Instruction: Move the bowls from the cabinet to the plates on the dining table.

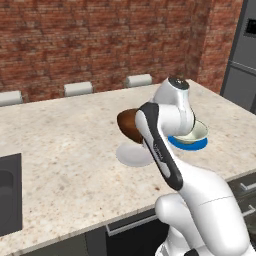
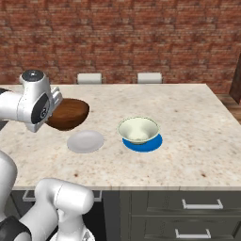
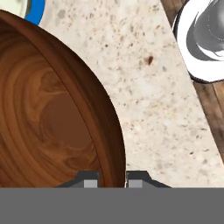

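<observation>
Reddish-brown bowl tilted in air over dining table, gripper clamped on its rim, fingers mostly hidden. Just below-right: grey plate, bare. Further right, cream bowl on blue plate, plate half hidden.

The pale grey round plate lies bare on the beige speckled stone table top, with the glossy reddish-brown wooden bowl hanging tilted just above and behind it. Just beside it, the cream-white bowl stands on the bright blue plate, an obstacle on that side. Open stone surrounds both plates
</observation>
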Controlling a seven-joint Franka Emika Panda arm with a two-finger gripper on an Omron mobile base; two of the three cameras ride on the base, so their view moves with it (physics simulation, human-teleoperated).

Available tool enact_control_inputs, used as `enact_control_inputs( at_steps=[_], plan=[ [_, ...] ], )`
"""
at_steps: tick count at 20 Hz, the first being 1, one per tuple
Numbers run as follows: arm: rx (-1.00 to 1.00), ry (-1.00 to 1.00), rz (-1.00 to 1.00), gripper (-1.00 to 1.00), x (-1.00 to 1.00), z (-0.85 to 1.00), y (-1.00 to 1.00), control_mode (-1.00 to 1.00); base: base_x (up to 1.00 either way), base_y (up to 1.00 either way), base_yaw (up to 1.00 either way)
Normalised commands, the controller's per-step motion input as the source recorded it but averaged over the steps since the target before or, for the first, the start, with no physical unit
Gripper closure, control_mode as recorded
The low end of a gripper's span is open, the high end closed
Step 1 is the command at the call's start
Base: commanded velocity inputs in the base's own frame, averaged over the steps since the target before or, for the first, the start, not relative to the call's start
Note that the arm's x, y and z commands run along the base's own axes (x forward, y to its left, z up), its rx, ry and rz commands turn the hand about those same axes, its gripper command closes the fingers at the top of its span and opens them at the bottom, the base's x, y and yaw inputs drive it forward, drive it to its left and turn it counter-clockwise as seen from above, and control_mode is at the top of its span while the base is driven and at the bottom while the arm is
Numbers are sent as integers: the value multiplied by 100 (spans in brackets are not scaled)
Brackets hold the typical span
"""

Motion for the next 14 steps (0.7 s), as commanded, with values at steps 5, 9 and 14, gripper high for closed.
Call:
enact_control_inputs(
  at_steps=[5,9,14],
  plan=[
    [1,-2,-17,100,43,-37,15,-100,0,0,0],
    [1,0,-16,100,43,-29,16,-100,0,0,0],
    [1,2,-18,100,39,-15,18,-100,0,0,0]
  ],
)
